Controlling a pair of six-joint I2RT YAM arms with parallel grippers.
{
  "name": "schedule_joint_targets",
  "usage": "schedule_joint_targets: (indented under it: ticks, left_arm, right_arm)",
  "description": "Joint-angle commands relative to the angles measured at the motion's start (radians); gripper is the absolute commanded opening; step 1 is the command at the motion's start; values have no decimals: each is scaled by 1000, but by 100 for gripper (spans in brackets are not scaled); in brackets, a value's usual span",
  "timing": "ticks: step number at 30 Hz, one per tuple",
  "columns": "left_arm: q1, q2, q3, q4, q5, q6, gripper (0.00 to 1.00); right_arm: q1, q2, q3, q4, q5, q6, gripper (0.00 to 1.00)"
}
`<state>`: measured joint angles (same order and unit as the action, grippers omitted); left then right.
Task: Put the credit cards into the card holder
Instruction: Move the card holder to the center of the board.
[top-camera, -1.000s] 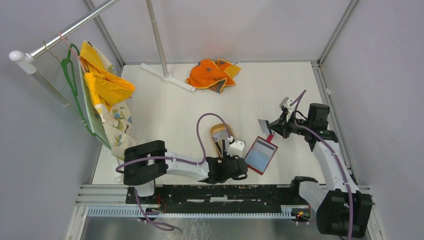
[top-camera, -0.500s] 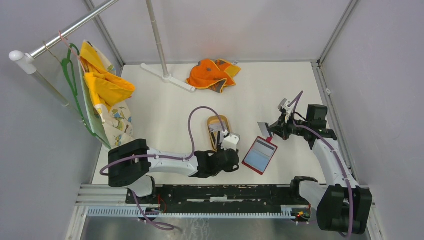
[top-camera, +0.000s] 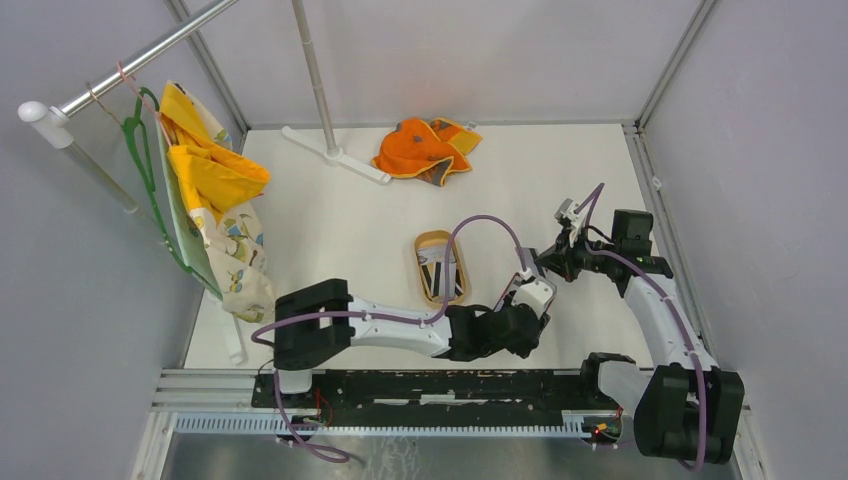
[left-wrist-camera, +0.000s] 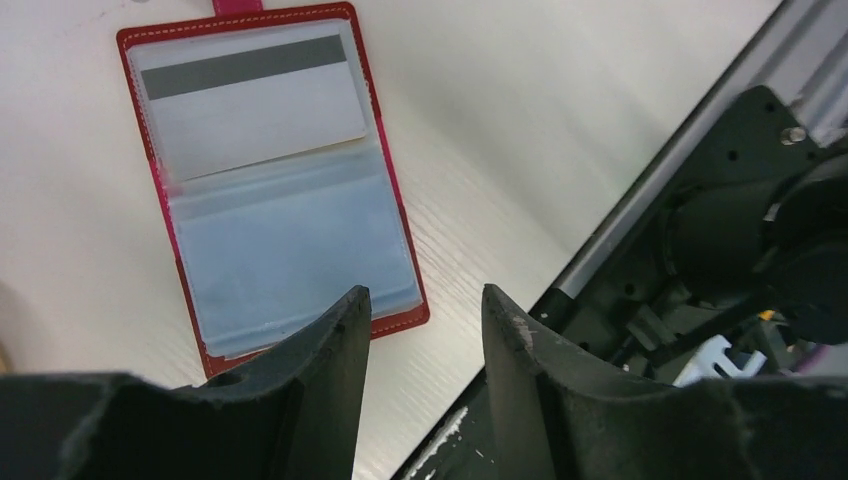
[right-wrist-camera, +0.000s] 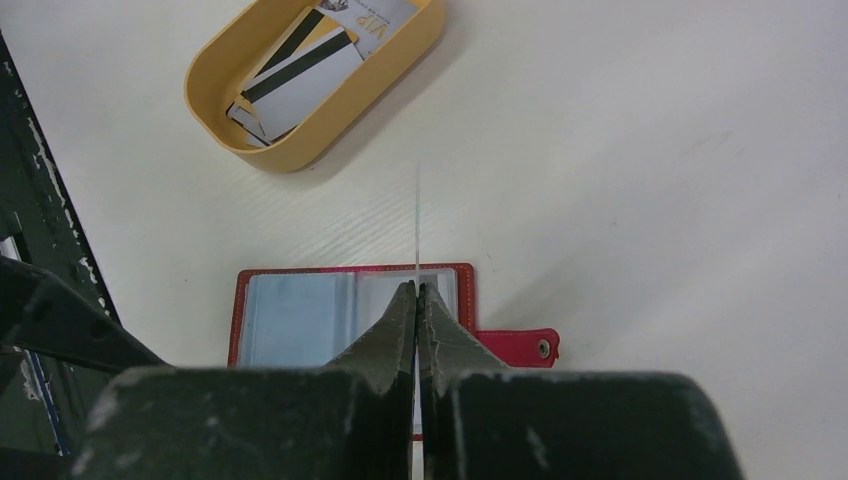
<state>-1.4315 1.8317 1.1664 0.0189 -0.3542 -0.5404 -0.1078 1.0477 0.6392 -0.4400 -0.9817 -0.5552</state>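
Note:
The red card holder (left-wrist-camera: 270, 180) lies open on the table, pale blue-grey pockets up. A white card with a dark stripe (left-wrist-camera: 250, 105) sits in its far pocket. My left gripper (left-wrist-camera: 420, 305) is open and empty, just above the holder's near edge. In the top view the left wrist (top-camera: 528, 318) covers the holder. My right gripper (right-wrist-camera: 417, 290) is shut on a thin credit card (right-wrist-camera: 417, 215), seen edge-on, above the holder (right-wrist-camera: 300, 315) near its snap tab (right-wrist-camera: 520, 347). More cards (right-wrist-camera: 300, 75) lie in the tan tray (right-wrist-camera: 330, 120).
The tan oval tray (top-camera: 441, 265) sits left of the holder. An orange cloth (top-camera: 425, 148) and a white stand base (top-camera: 335, 155) are at the back. Clothes hang on a rail (top-camera: 205, 190) at the left. The black rail (top-camera: 440, 385) runs along the near edge.
My left arm has swung right, from beside the tray to over the card holder, hiding it in the top view. My right gripper, still holding the card, has barely moved.

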Motion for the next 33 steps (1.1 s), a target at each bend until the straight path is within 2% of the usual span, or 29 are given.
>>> schedule_joint_targets:
  ticks: [1, 9, 14, 20, 22, 28, 33]
  left_arm:
    - [2, 76, 87, -63, -59, 59, 52]
    - [3, 176, 182, -109, -88, 146, 55]
    - [3, 216, 221, -149, -107, 196, 64]
    - [-5, 250, 240, -182, -138, 225, 63]
    - [-6, 248, 231, -190, -149, 234, 58]
    - [-14, 201, 132, -187, -161, 262, 34]
    - [-29, 112, -15, -145, -160, 293, 29]
  right_arm:
    - [-3, 9, 27, -5, 7, -20, 0]
    - [-4, 19, 30, -13, 11, -23, 0]
    - [-4, 24, 28, -14, 5, -22, 0]
    - [-4, 32, 28, -16, 5, -25, 0]
    - [-4, 34, 28, -17, 3, -25, 0]
    - [-4, 39, 28, -21, -3, -28, 0]
    - [-3, 51, 24, -33, -25, -40, 0]
